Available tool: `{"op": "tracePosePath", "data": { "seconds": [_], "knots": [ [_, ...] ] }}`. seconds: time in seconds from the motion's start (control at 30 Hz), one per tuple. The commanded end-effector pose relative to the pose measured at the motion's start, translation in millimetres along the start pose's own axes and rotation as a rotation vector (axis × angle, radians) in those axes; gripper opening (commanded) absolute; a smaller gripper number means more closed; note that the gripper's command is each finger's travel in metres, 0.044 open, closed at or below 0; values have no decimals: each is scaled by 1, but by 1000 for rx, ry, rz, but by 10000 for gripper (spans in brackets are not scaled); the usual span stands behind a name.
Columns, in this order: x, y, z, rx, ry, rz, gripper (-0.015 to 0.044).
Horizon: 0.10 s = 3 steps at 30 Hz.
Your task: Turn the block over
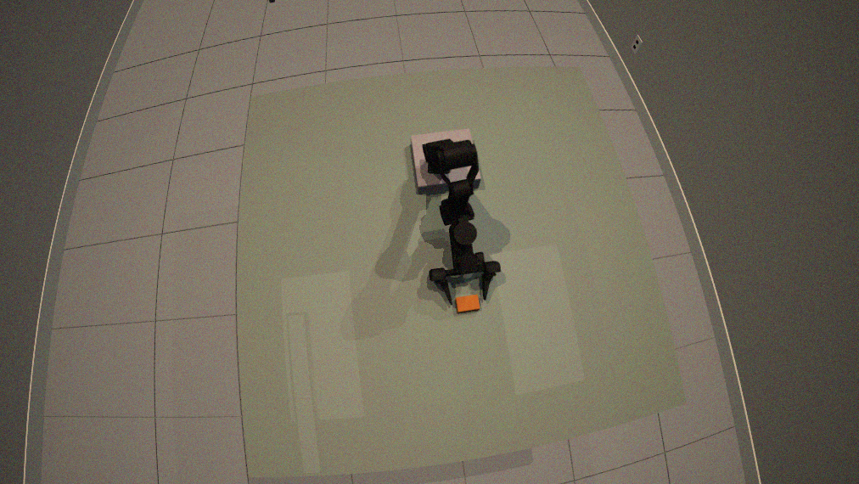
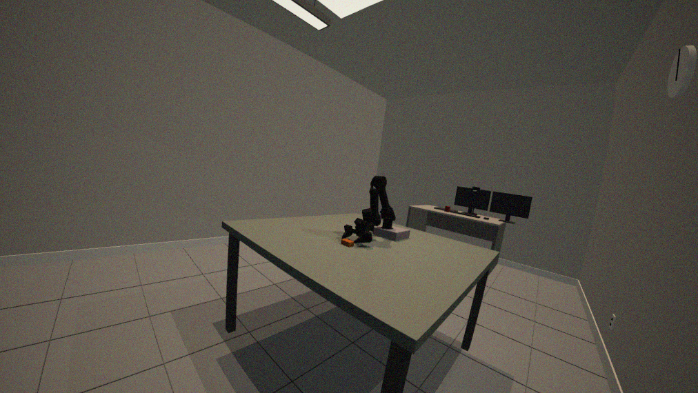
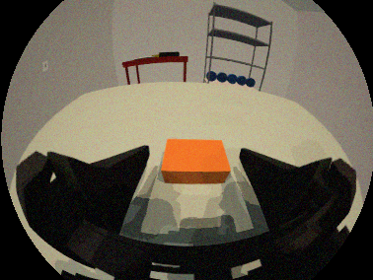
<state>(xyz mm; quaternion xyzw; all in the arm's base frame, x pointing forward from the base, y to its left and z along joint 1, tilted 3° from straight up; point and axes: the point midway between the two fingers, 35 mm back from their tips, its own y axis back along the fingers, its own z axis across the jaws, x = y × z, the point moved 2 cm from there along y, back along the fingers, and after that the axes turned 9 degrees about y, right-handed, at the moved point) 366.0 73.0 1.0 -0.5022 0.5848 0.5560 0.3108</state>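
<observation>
An orange block (image 1: 467, 303) (image 2: 347, 242) (image 3: 195, 157) lies flat on the table (image 1: 420, 396) (image 2: 390, 287) (image 3: 118, 113). Its top and near side show plain orange in the wrist view, with no mark. Its underside is hidden. My gripper (image 1: 468, 301) (image 3: 195, 152) is open, with one finger on each side of the block and a gap on both sides. The fingers are low over the table, and the block is between and slightly beyond their tips.
The arm's pale base block (image 1: 422, 174) (image 2: 398, 234) stands on the table behind the gripper. A desk with two monitors stands beyond the table in the exterior view. A red table (image 3: 155, 61) and a shelf rack (image 3: 239, 38) stand far off in the wrist view.
</observation>
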Motion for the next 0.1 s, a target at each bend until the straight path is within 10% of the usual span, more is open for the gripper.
{"op": "tracePosePath", "data": {
  "seconds": [0.0,0.07],
  "knots": [
    [0,0,0,2,5,0,440],
    [0,0,0,2,5,0,440]
  ]
}}
